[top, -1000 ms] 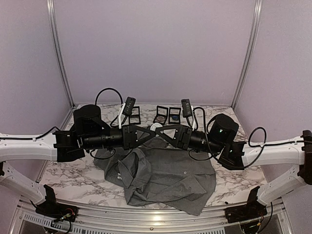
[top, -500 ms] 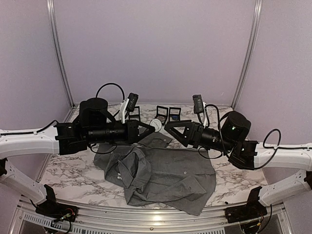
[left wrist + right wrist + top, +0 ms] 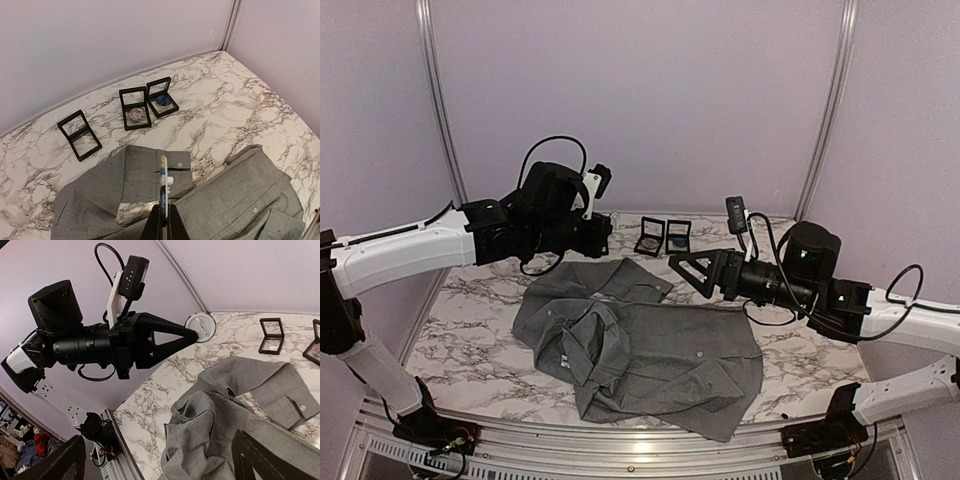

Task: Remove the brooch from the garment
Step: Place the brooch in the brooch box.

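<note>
The grey garment (image 3: pixel 650 345) lies crumpled on the marble table (image 3: pixel 470 340); the left wrist view shows its cuffed sleeve (image 3: pixel 145 172). My left gripper (image 3: pixel 603 236) hangs above the table's back left, shut on the brooch (image 3: pixel 163 186), a thin round disc seen edge-on, white with blue and yellow. In the right wrist view the brooch (image 3: pixel 200 327) shows as a white disc at the left gripper's (image 3: pixel 192 335) tip, clear of the garment (image 3: pixel 225 415). My right gripper (image 3: pixel 680 266) is open and empty above the garment's back edge, its fingers (image 3: pixel 62 465) spread wide.
Black framed display cases (image 3: pixel 650 236) stand open at the back of the table: one alone (image 3: pixel 79 134), two side by side (image 3: pixel 135 107) holding small items. Purple walls close in the back and sides. A metal rail (image 3: pixel 620 440) runs along the near edge.
The right gripper opened wide and drew back to the right. The left arm pulled away to the back left, carrying the brooch off the garment.
</note>
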`<state>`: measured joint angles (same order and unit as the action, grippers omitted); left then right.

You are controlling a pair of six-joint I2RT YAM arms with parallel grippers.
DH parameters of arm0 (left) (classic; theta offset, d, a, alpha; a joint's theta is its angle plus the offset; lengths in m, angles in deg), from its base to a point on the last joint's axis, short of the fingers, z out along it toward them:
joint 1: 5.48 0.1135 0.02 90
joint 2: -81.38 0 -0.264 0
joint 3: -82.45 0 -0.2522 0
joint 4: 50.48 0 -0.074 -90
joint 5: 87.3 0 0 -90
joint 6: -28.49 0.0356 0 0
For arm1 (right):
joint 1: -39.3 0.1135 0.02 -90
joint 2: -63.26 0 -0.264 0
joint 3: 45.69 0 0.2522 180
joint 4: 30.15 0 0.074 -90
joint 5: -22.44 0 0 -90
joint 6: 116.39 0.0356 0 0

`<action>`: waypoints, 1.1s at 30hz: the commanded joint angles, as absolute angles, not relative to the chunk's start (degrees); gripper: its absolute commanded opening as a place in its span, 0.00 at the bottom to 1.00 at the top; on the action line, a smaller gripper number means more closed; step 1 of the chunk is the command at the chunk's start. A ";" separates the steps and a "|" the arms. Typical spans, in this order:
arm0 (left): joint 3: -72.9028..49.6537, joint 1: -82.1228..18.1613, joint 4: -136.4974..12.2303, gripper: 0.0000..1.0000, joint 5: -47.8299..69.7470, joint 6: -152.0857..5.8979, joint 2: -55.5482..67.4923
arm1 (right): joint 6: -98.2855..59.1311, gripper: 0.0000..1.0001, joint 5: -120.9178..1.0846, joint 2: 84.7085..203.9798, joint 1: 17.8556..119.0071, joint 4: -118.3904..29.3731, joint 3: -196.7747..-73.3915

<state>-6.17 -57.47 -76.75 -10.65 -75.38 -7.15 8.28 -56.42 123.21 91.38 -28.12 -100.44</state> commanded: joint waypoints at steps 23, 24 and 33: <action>30.01 -50.63 -98.95 0.00 -41.33 -45.49 -47.17 | 10.41 0.99 -72.92 119.01 90.88 -55.01 -108.36; 31.02 -50.43 -99.10 0.00 -42.02 -44.70 -48.41 | 10.52 0.99 -73.00 119.18 90.88 -55.33 -108.55; 37.46 -48.11 -99.20 0.00 -43.29 -39.19 -57.43 | 10.69 0.99 -73.00 121.89 90.89 -57.44 -111.62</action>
